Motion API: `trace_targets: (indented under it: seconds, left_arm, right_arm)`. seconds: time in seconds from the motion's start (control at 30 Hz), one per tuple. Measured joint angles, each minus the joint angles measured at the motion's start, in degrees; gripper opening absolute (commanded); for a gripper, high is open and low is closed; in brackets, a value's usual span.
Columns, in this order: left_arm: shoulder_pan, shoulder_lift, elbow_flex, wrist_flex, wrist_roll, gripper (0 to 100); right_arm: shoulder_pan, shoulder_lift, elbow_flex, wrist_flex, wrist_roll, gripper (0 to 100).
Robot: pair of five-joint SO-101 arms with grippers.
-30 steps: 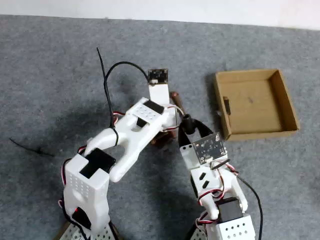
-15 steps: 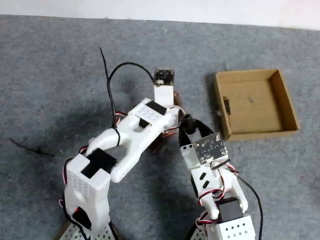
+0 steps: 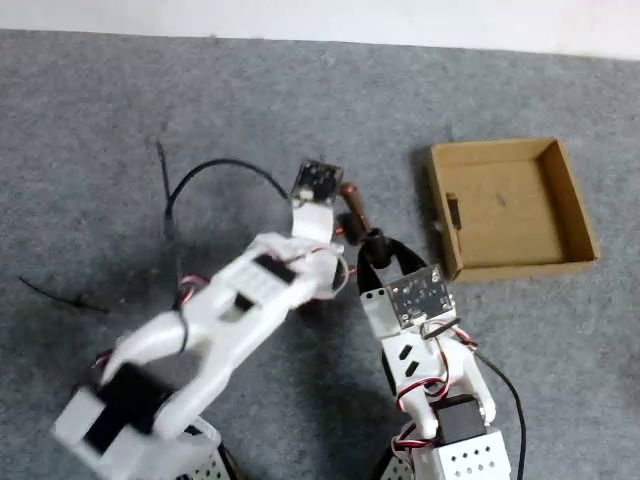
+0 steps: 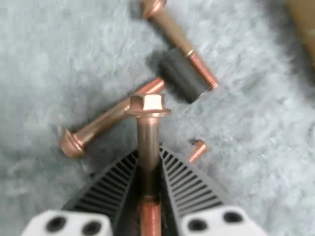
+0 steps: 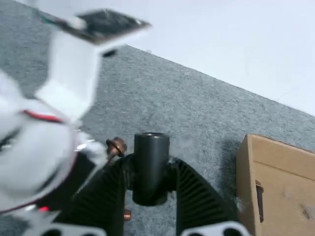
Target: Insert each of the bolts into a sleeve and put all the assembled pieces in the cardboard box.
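No writing, number or sign can be read anywhere. The cardboard box (image 3: 505, 205) has a bolt in a black sleeve inside it, by its left wall.

Surface: grey, felt-like table cover (image 3: 120, 110).
Right side: an open cardboard box (image 3: 520, 268) sat flat on it.
Middle: a copper bolt (image 4: 98, 124) lay loose near a black sleeve (image 4: 181, 78) that had another bolt (image 4: 167, 24) against it.
Beside them: a small threaded piece (image 4: 198, 150), possibly a short screw.
Left side: a thin black strand (image 3: 60, 297).
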Motion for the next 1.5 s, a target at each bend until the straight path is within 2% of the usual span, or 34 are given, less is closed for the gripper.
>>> trace_targets:
  seconds: [0.17, 0.33, 0.57, 0.73, 1.1, 1.5]
  left_arm:
    - [-0.09, -10.64, 14.51, -16.09, -5.36, 0]
    - [-0.18, -16.7, 23.74, -29.89, -8.53, 0]
    - [-3.78, -18.9, 29.01, -43.78, -8.62, 0]
    - [-3.52, -18.9, 32.0, -51.96, -8.62, 0]
    - [-3.96, -18.9, 39.82, -78.51, -8.62, 0]
    - [-3.96, -18.9, 41.23, -88.53, -8.79, 0]
  right_arm:
    - [0.0, 0.0, 0.0, 0.0, 0.0, 0.5]
    - [0.0, 0.0, 0.0, 0.0, 0.0, 0.5]
    - [-3.16, 0.0, 0.0, 0.0, 0.0, 0.5]
    - [-4.48, 0.0, 0.0, 0.0, 0.0, 0.5]
    - [-5.71, 0.0, 0.0, 0.0, 0.0, 0.5]
    - [-6.51, 0.0, 0.0, 0.0, 0.0, 0.5]
